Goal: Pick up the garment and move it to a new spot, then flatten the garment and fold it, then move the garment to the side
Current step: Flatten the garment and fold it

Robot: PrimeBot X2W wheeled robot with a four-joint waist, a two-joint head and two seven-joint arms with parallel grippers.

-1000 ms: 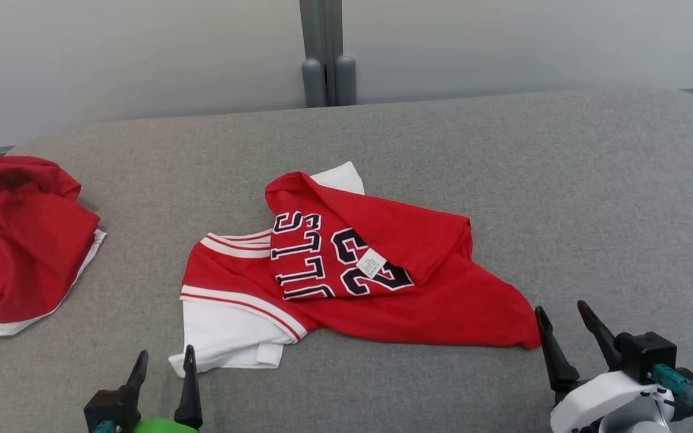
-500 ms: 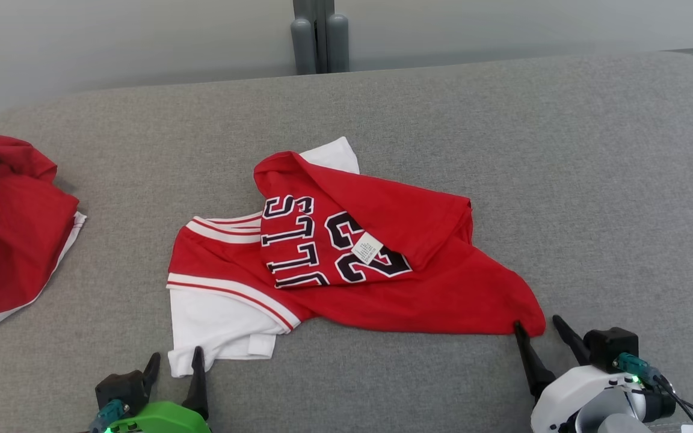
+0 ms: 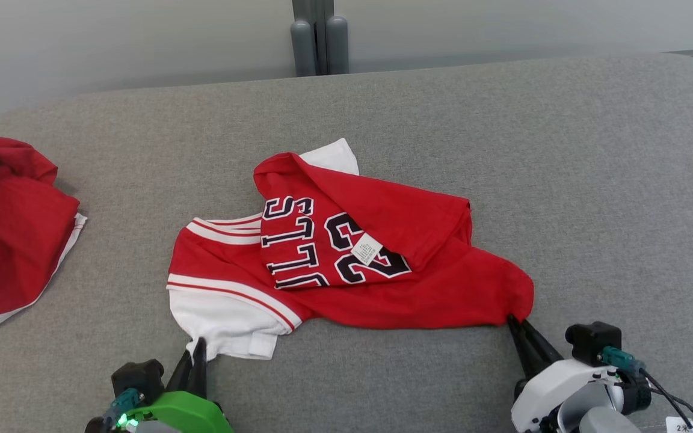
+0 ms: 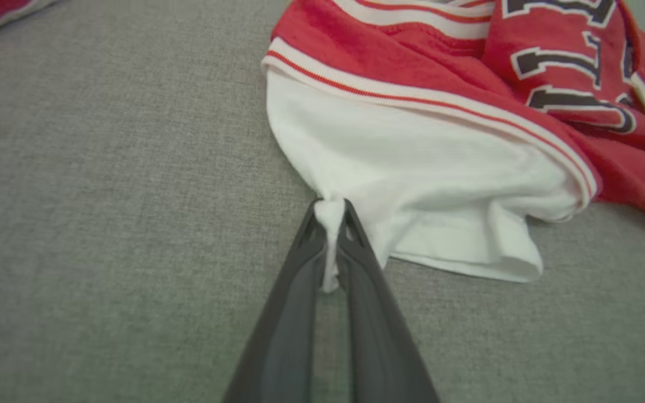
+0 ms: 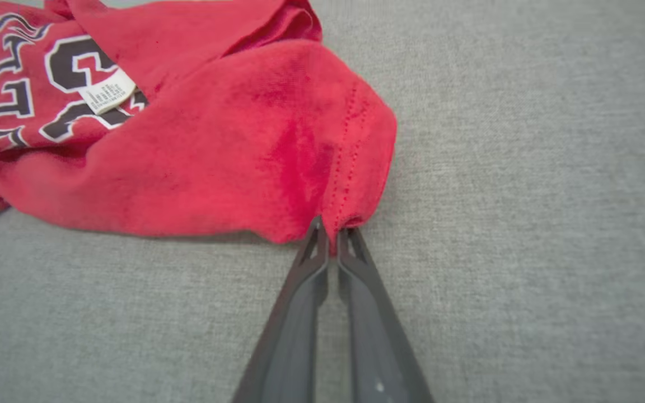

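Two dark-fingered grippers are closed on opposite corners of the garment (image 3: 382,294), a red jersey lying crumpled near the middle of the grey cushioned surface (image 3: 593,180). Dark, white-edged lettering is printed on its folded-over panel. The number 23 (image 3: 341,233) can be read, and beside it, turned sideways, the letters L, L and S; the rest is hidden by the fold. A small white care label (image 3: 367,248) lies across the number, and its print is too fine to be read.

The left gripper (image 3: 197,361) is pinched shut on a corner of the white sleeve (image 3: 226,322). The right gripper (image 3: 516,325) is pinched shut on the red hem corner.

In the left wrist view a tuft of white cloth is seen squeezed between the fingers (image 4: 294,291), with a red-and-white striped band (image 4: 423,104) above the sleeve. In the right wrist view a double row of stitching (image 5: 350,151) is shown running down to the pinched point, a detail lost in the head view. A second red garment (image 3: 9,240) is seen at the surface's left edge, well apart from the jersey.
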